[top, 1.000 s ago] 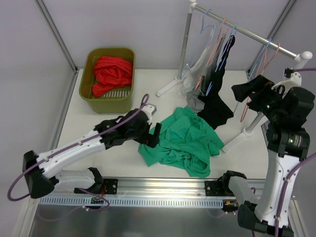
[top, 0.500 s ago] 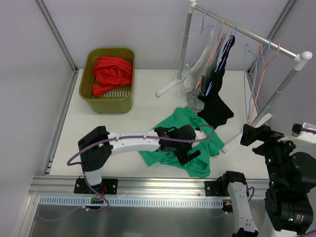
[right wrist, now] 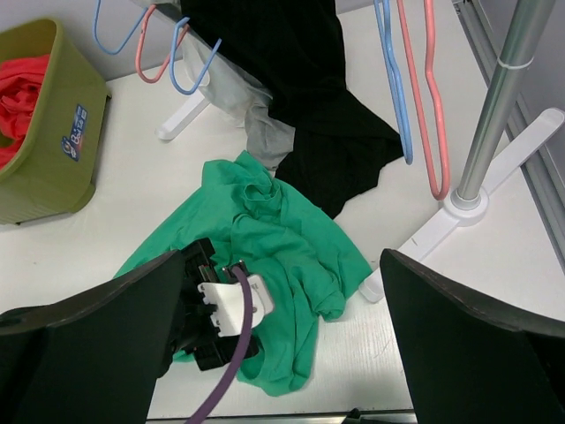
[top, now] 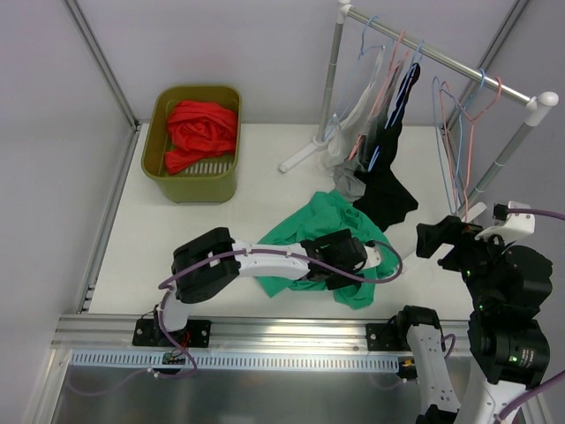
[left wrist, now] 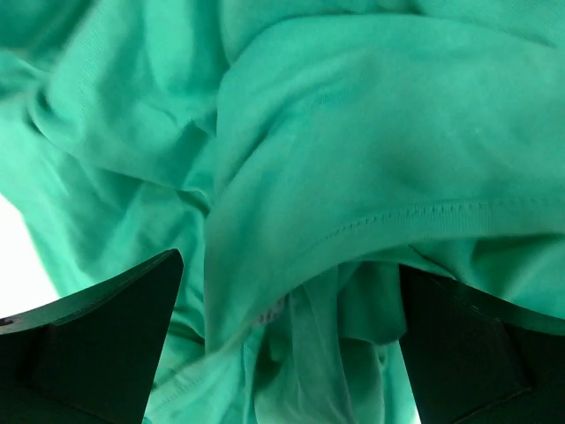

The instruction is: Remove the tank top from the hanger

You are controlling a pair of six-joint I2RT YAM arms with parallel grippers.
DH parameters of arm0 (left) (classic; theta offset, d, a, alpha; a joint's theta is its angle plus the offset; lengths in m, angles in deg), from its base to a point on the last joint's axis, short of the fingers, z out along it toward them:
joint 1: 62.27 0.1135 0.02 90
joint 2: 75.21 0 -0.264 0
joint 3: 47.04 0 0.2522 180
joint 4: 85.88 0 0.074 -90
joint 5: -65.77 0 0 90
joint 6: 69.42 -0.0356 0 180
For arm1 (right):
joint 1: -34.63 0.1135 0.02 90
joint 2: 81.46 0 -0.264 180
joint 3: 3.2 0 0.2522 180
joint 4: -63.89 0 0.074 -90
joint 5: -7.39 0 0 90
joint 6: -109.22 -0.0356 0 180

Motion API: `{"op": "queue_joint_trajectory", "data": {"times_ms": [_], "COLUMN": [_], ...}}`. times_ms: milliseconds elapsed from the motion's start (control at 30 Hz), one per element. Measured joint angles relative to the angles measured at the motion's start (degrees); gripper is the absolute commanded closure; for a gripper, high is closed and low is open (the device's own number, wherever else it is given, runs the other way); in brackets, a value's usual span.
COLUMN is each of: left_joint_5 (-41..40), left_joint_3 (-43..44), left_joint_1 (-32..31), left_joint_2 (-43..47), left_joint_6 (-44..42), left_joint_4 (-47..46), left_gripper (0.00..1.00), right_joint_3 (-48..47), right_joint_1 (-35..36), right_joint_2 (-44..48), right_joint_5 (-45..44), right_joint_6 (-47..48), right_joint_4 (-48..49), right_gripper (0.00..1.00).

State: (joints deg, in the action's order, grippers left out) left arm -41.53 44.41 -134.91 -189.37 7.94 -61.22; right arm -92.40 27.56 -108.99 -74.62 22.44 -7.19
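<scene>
Overhead, the left pincer (left wrist: 287, 265) hangs with both jaws spread wide, gripping nothing; directly beneath it, filling its wrist camera's view, lies the green tank top (left wrist: 353, 132), crumpled in soft folds, a stitched hem running across between the two jaws; whether the fingertips touch the cloth cannot be told, nor whether a hanger sits inside it; the tank top lies in a heap on the white worktop (top: 265, 185), near the front edge.

Just beyond this pincer and a little to its right, a black garment (top: 384, 190) hangs from the clothes rack (top: 459, 66), its lower end resting on the worktop and touching the green cloth; a grey garment (top: 349, 183) hangs beside it.

Well apart to the right, the right pincer (right wrist: 282, 256) is raised, jaws wide and holding nothing, looking down on the green heap; ahead of it a bare pink hanger (right wrist: 433, 106) and a blue hanger (right wrist: 395, 88) dangle from the rail.

Far beyond the left pincer, to its left, an olive basket (top: 159, 132) holds red clothes (top: 201, 132).
</scene>
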Motion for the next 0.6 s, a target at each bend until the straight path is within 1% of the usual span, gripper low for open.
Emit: {"op": "queue_joint_trajectory", "data": {"times_ms": [167,367,467,533,600], "left_joint_5": [-5.7,-7.0,-4.7,-1.6,3.6], "left_joint_3": [0.7,0.6,0.6,0.9,1.7], "left_joint_1": [0.3,2.9,5.3,7.3,9.6], "left_joint_2": [-1.7,-1.7,-1.7,-1.7,-1.8], "left_joint_6": [-4.5,-6.9,-7.5,-7.5,-7.3], "left_joint_4": [-3.8,-6.2,-6.6,-6.5,-5.8], "left_gripper": [0.01,0.01,0.01,0.01,0.01], "right_joint_3": [0.0,0.0,0.1,0.3,0.4], "right_joint_1": [0.2,0.8,0.9,0.9,0.9], "right_joint_2": [0.0,0.0,0.0,0.0,0.0], "right_joint_5": [0.4,1.0,1.9,2.5,3.3], "right_joint_6": [0.9,1.2,1.3,1.3,1.3], "right_joint_4": [0.1,0.3,1.0,1.5,1.6], "right_gripper": [0.01,0.0,0.01,0.0,0.0]}}
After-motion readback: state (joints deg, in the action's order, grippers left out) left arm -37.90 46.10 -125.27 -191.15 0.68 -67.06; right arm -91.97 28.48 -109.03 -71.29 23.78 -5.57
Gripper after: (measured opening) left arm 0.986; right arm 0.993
